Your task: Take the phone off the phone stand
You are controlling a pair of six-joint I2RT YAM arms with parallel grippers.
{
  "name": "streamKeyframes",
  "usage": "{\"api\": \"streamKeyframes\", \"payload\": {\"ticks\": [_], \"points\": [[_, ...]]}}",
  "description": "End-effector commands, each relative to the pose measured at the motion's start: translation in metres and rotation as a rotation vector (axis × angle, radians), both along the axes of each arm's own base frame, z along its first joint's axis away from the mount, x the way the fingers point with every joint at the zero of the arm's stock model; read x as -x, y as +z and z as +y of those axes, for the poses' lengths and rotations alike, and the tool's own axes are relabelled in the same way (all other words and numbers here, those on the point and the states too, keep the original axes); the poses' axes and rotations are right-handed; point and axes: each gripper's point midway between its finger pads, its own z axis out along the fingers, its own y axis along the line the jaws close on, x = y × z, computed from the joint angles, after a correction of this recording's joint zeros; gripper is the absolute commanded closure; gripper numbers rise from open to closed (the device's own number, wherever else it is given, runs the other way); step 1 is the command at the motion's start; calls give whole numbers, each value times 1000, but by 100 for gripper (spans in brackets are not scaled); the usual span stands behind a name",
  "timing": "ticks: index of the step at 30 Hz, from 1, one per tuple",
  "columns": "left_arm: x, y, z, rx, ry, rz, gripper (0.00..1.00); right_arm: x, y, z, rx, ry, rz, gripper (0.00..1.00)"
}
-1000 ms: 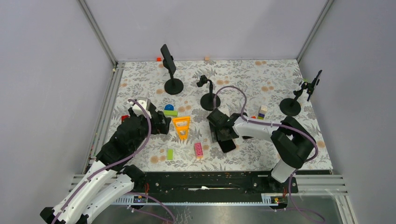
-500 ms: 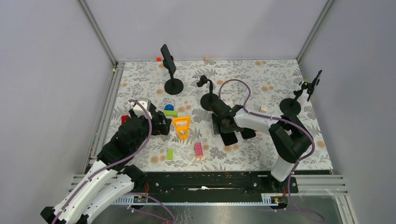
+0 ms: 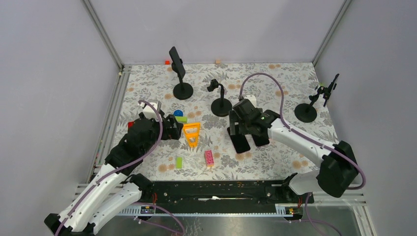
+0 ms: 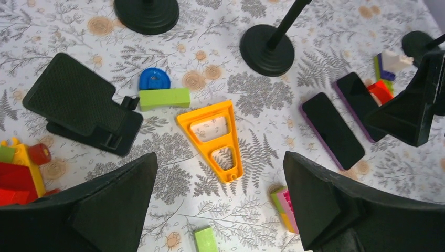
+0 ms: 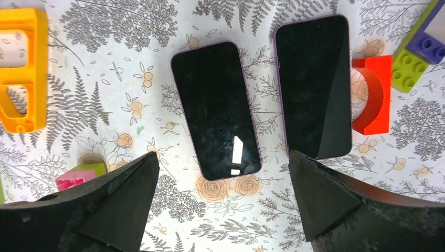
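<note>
Left pincer and right pincer both released, empty; phone on upper-left stand judged rigid, slick, light: grip across its long edges.

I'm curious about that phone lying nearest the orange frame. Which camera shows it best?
The right wrist view: the phone lies whole and large, screen up. The left wrist view shows it smaller, at right; the top view, tiny.

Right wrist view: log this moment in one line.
right claw open | below it: phone and second phone lying flat, side by side | left claw open
</note>
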Motion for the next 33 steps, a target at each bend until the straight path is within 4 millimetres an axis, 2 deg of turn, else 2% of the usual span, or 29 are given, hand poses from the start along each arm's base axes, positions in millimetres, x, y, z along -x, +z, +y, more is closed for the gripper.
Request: {"api": "streamKeyframes", "payload": {"ticks": [1,4,9,12,17,20,23,28,32,33], "points": [[-10,60,-20,147,-62,-96,1,7,23,-13,-4,26,-52,1],[-17,71,-28,195,-94,-94,1,13,33,-12,-46,88,-100,0],[-22,72,-34,230,-133,-59,1,22,51,-18,-70,137,-142,0],[-21,76,-29,232,-130,-62,1,27,64,-19,-92,169,-173,0],[-20,77,-12,182,-70,-67,2,35,100,-5,-205,267,-255,0],[-28,86,-8,182,-60,-84,2,38,117,-2,-259,272,-291,0],[-51,102,-4,187,-39,-111,1,45,123,3,-310,296,-285,0],[-101,141,3,290,-54,-191,2,58,116,1,-353,287,-263,0],[-148,145,27,461,-22,-177,6,67,113,-7,-376,270,-274,1],[-160,142,39,482,7,-183,8,69,114,-9,-384,264,-284,1]]}}
